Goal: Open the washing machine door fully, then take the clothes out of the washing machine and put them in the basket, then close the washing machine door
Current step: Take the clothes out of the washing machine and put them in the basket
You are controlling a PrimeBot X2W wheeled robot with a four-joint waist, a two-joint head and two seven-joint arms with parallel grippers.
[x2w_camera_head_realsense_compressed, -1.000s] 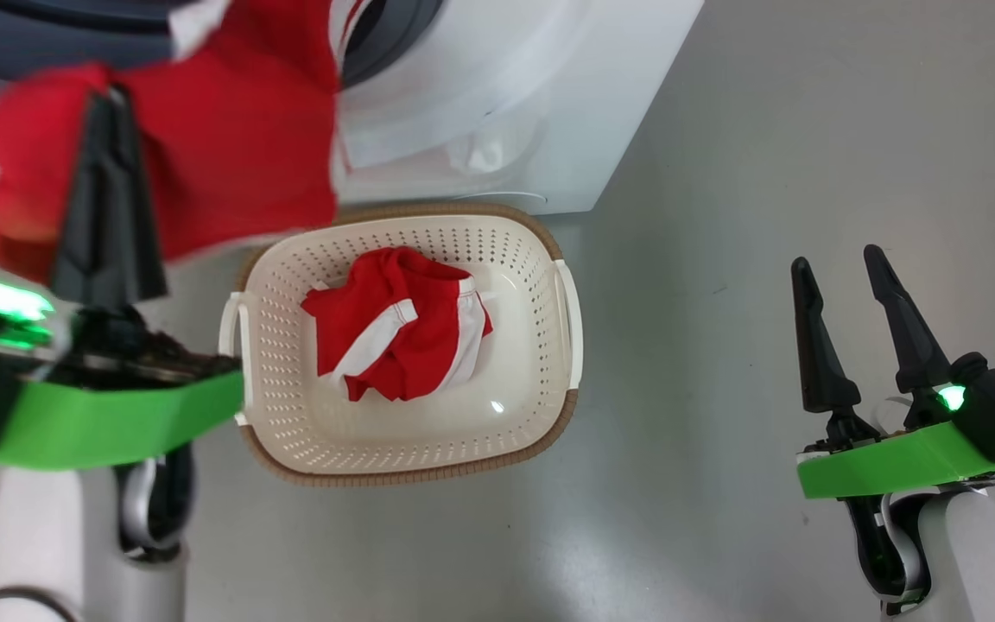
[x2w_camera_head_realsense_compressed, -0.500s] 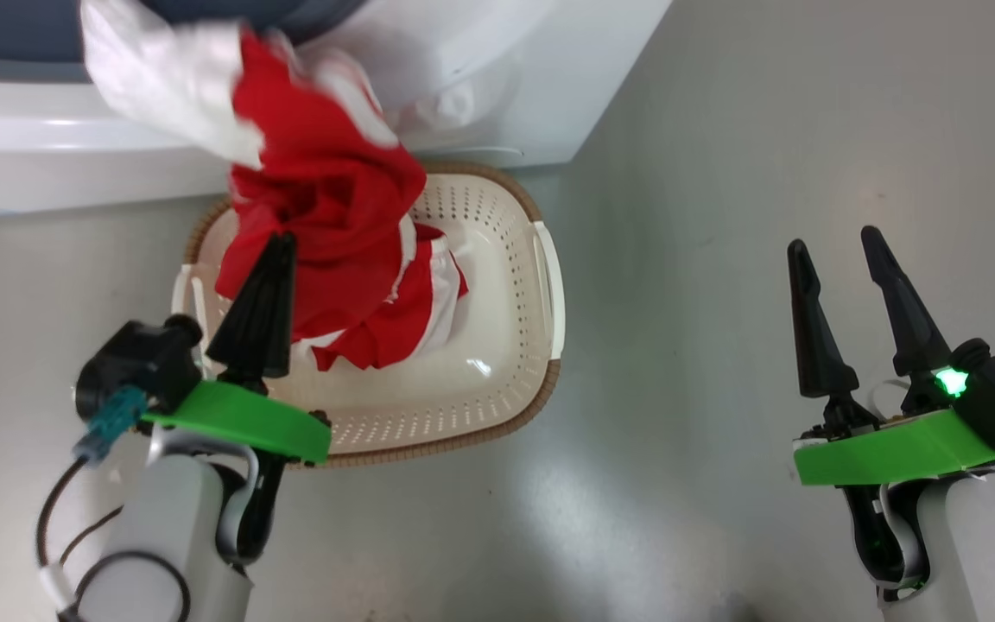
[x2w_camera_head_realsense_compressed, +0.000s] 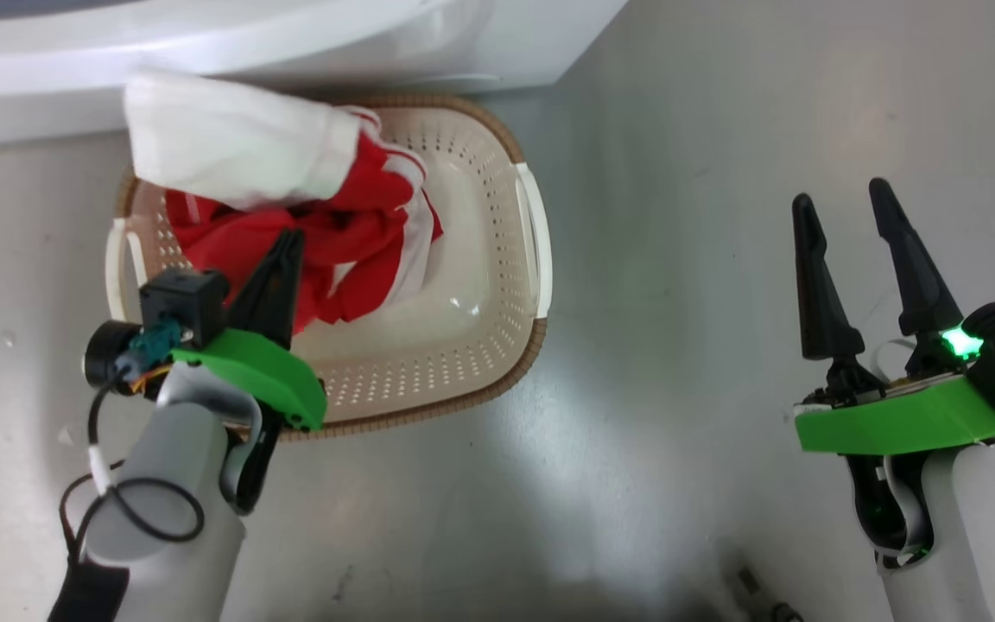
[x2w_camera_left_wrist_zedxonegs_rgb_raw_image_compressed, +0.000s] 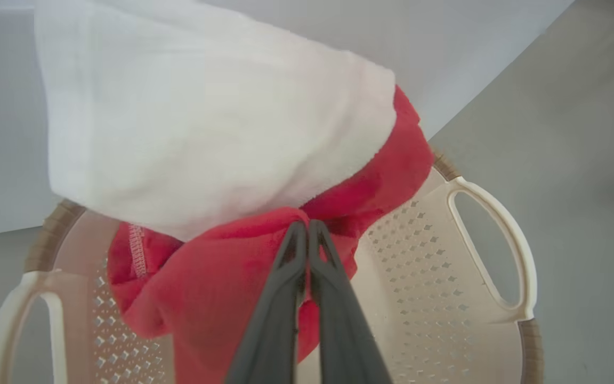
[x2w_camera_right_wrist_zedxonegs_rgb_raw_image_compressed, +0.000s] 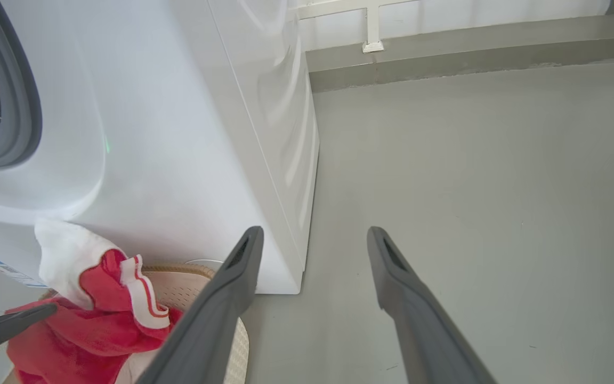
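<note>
The cream basket [x2w_camera_head_realsense_compressed: 497, 285] [x2w_camera_left_wrist_zedxonegs_rgb_raw_image_compressed: 493, 250] stands on the floor in front of the white washing machine [x2w_camera_head_realsense_compressed: 204, 52] [x2w_camera_right_wrist_zedxonegs_rgb_raw_image_compressed: 179, 133]. My left gripper [x2w_camera_head_realsense_compressed: 290, 240] [x2w_camera_left_wrist_zedxonegs_rgb_raw_image_compressed: 307, 226] is over the basket, shut on the clothes [x2w_camera_head_realsense_compressed: 325, 233] [x2w_camera_left_wrist_zedxonegs_rgb_raw_image_compressed: 221, 277] [x2w_camera_right_wrist_zedxonegs_rgb_raw_image_compressed: 88, 325]: red fabric pinched between its fingers, with a white part [x2w_camera_head_realsense_compressed: 230, 151] [x2w_camera_left_wrist_zedxonegs_rgb_raw_image_compressed: 205, 133] draped over the back rim. More red and white fabric [x2w_camera_head_realsense_compressed: 402, 250] lies in the basket. My right gripper [x2w_camera_head_realsense_compressed: 843, 199] [x2w_camera_right_wrist_zedxonegs_rgb_raw_image_compressed: 312, 234] stands open over bare floor, far right of the basket. The grey gasket [x2w_camera_right_wrist_zedxonegs_rgb_raw_image_compressed: 14, 101] shows beside the dark drum opening. The door is out of view.
Grey floor [x2w_camera_head_realsense_compressed: 679, 216] spreads to the right of the basket and machine. A wall base with a low ledge [x2w_camera_right_wrist_zedxonegs_rgb_raw_image_compressed: 472, 48] runs behind the machine. A small dark object [x2w_camera_head_realsense_compressed: 757, 592] lies on the floor near the bottom edge.
My left gripper has swung from the machine opening down and right over the basket, carrying the red and white clothes. The head view has tilted downward. The right gripper has stayed open.
</note>
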